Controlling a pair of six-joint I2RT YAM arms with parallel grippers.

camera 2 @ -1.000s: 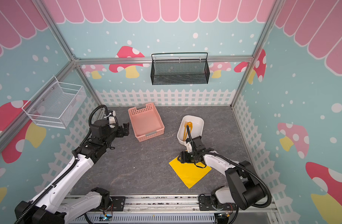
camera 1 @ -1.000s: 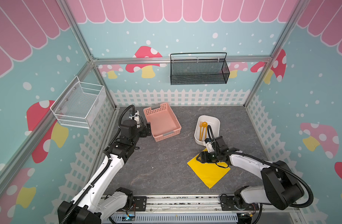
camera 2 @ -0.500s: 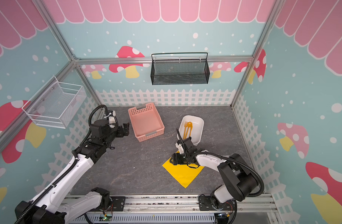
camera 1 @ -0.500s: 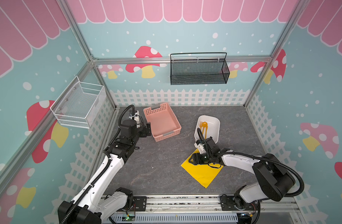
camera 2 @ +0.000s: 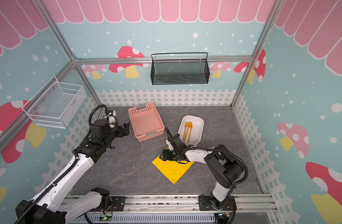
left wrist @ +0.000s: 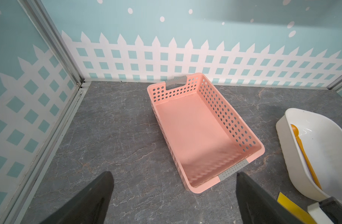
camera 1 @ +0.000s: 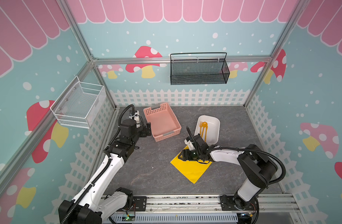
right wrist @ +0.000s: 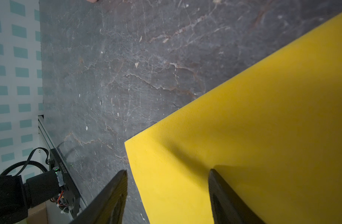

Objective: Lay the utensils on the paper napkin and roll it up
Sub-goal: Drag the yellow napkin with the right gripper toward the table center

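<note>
Top views: I see the utensils (camera 1: 203,129) all inside the white tub (camera 1: 216,124), and none are out yet. The napkin (camera 1: 191,168) lies flat on the table (camera 1: 147,174), just in front of the tub. My right gripper (camera 1: 182,155) sits low over the napkin's edge, close to the tub's near end. My left gripper (camera 1: 148,130) hangs beyond the pink basket (camera 1: 162,122) from the tub, carrying nothing. In both top views the layout is the same: napkin (camera 2: 172,170), tub (camera 2: 200,131), utensils (camera 2: 187,130).

Left wrist: the fingers (left wrist: 88,197) are spread wide with nothing between them. The basket (left wrist: 195,135) is empty. Beside it is the tub (left wrist: 282,135) with a spoon (left wrist: 302,151) in it, and a yellow napkin corner (left wrist: 290,205) shows near the tub's end. I can't tell if they touch.

Right wrist: the fingers (right wrist: 112,194) are apart and straddle the napkin (right wrist: 263,116) edge next to a corner, one over paper and one over bare table. They are not clamped on anything. There's a soft crease by the finger over the paper, and I can't tell if it presses.

My read is that the step in hand is setting the sheet before loading. To do it well I'd lift straight up off the paper so it doesn't drag or fold. Then I'd reach into the tub and pinch one handle at a time. I'd lay the pieces parallel near one edge so there's paper left to roll.
</note>
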